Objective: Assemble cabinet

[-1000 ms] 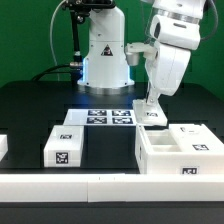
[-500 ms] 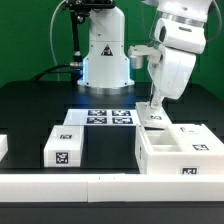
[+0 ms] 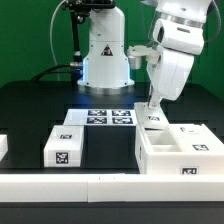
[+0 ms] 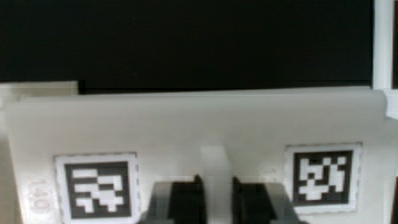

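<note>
On the black desk (image 3: 30, 110), toward the exterior view's right, stands the cabinet (image 3: 160, 165): a large white box, upright, open at the top; an inner divider (image 3: 183, 150) splits it into compartments; only bare white plastic shows inside them; a black-and-white tag (image 3: 190, 172) sits on its front wall. Directly above the far corner of the box, on the exterior view's left side of it, hangs the claw (image 3: 150, 106); its fingers are closed on a thin white tab and point down; the exterior view does not show whether the tips touch the box. The wrist view shows the dark fingers (image 4: 175, 200) pressed side by side against a white tagged surface (image 4: 196, 120) with one square tag on either side of them; whether this surface is the box wall or a loose panel cannot be told; the white tab stands upright between the fingers. Farther back, on the exterior view's left side of the box, lies the marker board (image 3: 105, 117), flat on the desk. Well apart, toward the exterior view's left, rests a white block (image 3: 65, 142) with a tag on its front; a long white border rail (image 3: 60, 187) runs along the near edge.
</note>
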### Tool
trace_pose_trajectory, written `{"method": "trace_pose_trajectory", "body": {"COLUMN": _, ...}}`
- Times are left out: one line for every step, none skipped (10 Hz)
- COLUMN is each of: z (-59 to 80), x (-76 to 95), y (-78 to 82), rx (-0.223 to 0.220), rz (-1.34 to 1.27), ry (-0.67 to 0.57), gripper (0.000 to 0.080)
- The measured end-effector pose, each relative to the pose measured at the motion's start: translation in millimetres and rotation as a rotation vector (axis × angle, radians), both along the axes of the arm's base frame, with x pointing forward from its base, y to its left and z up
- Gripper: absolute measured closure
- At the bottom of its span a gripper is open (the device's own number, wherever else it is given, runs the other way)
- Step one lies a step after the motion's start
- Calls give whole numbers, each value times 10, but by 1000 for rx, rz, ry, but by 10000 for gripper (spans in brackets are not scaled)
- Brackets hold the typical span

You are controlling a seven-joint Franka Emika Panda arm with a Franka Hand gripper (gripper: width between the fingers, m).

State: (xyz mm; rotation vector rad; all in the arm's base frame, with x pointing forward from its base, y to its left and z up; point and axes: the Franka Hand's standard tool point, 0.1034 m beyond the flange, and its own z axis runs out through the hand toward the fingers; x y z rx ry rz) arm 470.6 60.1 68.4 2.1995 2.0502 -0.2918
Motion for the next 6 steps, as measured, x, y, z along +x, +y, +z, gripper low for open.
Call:
{"method": "trace_pose_trajectory", "body": {"z": 1, "x": 1, "y": -8, "rx": -1, "rz": -2, "ry": 1, "gripper": 737}}
{"method": "trace_pose_trajectory", "body": {"z": 1, "x": 2, "y": -20, "rx": -2, "rz": -5, "ry": 4, "gripper": 737}}
{"method": "trace_pose_trajectory", "body": {"z": 0, "x": 5, "y": -18, "rx": -4, "rz": -11, "ry": 6, "gripper": 737}}
{"method": "trace_pose_trajectory", "body": {"z": 0, "x": 8, "y": -1, "rx": -6, "rz": -19, "ry": 6, "gripper": 737}}
{"method": "trace_pose_trajectory", "body": {"z": 3, "x": 11, "y": 21, "rx": -7, "rz": -25, "ry": 7, "gripper": 737}}
{"method": "trace_pose_trajectory", "body": {"z": 5, "x": 15, "y": 31, "rx": -10, "rz": -33, "ry": 10, "gripper": 737}}
